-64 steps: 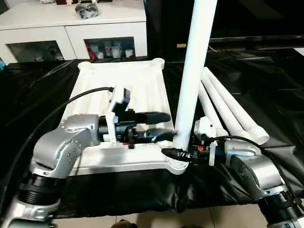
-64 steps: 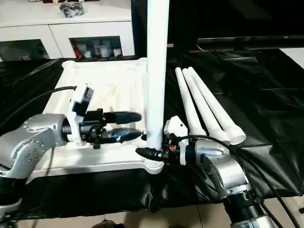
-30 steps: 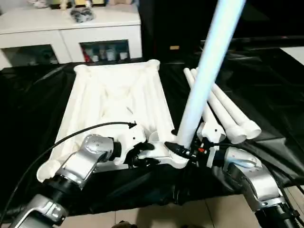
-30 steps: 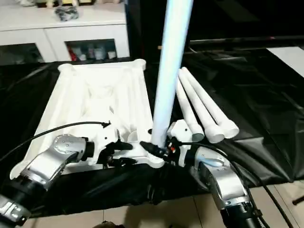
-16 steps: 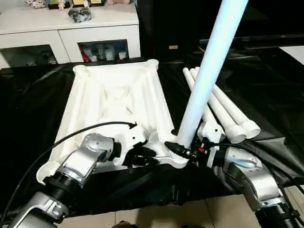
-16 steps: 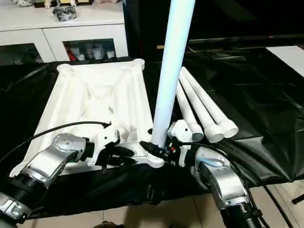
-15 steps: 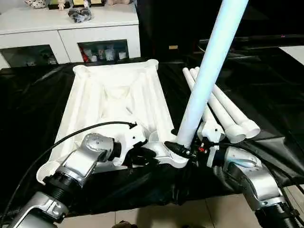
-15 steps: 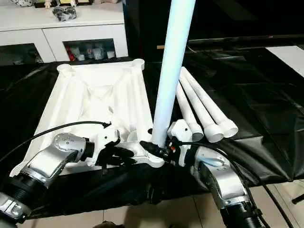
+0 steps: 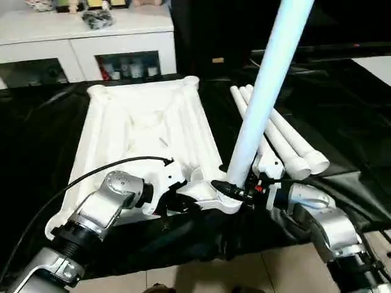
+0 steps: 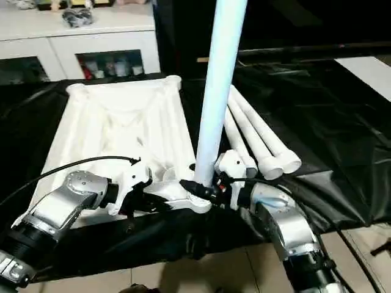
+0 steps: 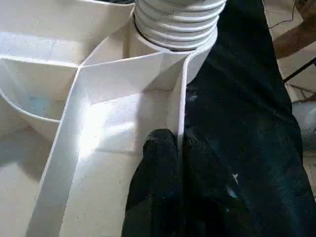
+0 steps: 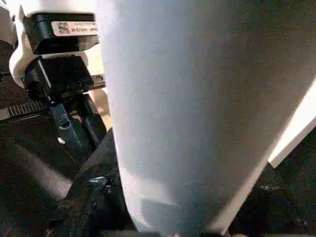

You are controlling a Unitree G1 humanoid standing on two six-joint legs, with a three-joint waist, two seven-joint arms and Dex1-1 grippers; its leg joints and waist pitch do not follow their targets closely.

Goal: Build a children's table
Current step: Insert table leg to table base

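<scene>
The white tabletop (image 9: 140,128) lies underside up on black cloth. One white leg (image 9: 263,91) stands in its near right corner socket (image 9: 227,204), leaning to the right. My right gripper (image 9: 232,190) is shut around that leg's base, and the leg's tube (image 12: 197,113) sits close against its camera. My left gripper (image 9: 185,201) is at the near edge, left of the socket. Its black fingers (image 11: 158,168) are shut on the tabletop's thin rim wall (image 11: 180,98), just short of the ribbed leg end (image 11: 175,22). Three more legs (image 9: 278,137) lie side by side on the cloth to the right.
A white cabinet (image 9: 91,36) with glass doors stands behind the work. The black cloth (image 9: 348,116) covers the surface and hangs over the near edge above the tiled floor (image 9: 214,278). A black cable (image 9: 91,177) arcs from my left arm across the tabletop.
My left gripper's fingers have closed onto the tabletop's near rim. The right gripper and the standing leg have stayed put. The camera has shifted slightly.
</scene>
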